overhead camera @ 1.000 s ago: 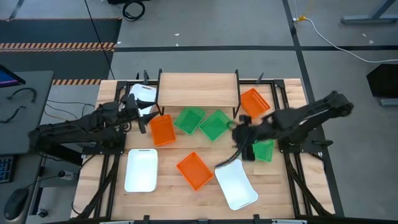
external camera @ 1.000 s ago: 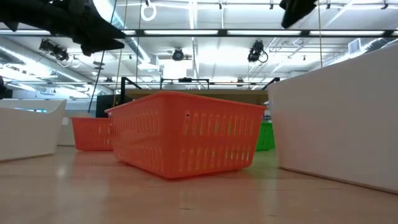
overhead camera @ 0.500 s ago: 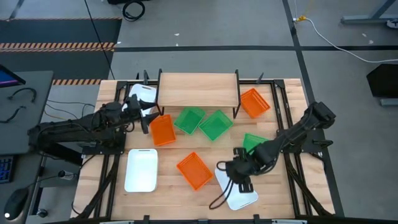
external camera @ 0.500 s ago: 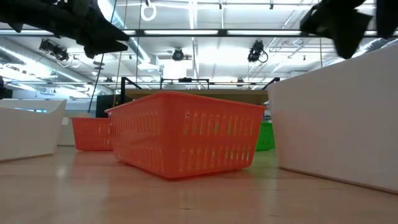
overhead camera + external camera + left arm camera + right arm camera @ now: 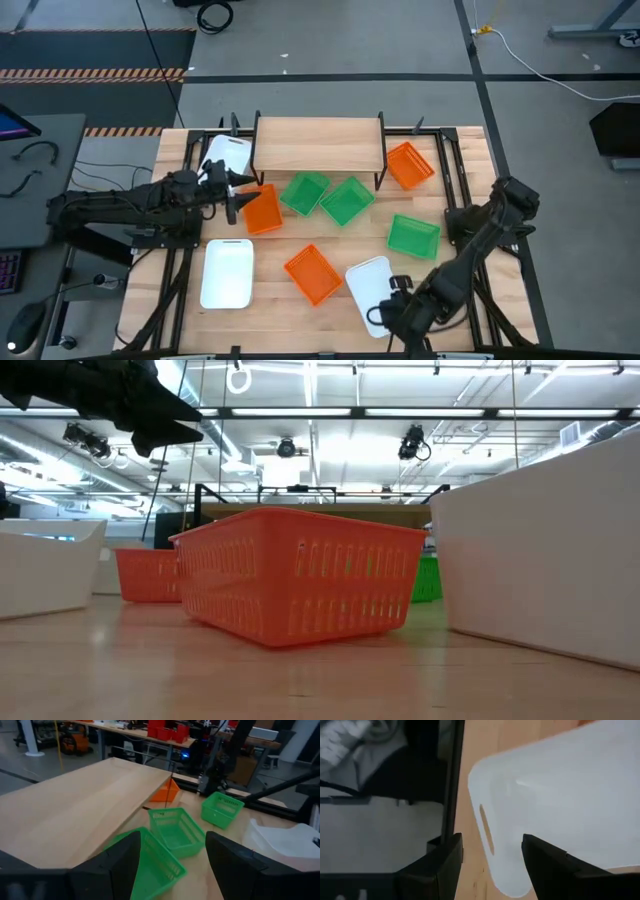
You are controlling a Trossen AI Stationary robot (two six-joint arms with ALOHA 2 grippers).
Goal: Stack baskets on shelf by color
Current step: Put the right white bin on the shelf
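Near the table's front edge I see my right gripper (image 5: 385, 312), fingers apart, over the tilted white basket (image 5: 372, 288); its handle slot shows only from the wrist. Left gripper (image 5: 232, 187) is spread beside the shelf (image 5: 318, 145).

Baskets (image 5: 312, 274) on wooden table (image 5: 280, 322)

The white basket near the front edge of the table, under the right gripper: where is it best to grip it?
Probably the short end wall of the white basket, at its handle slot, coming from above. The right gripper hangs open just past that rim, one finger to go inside.
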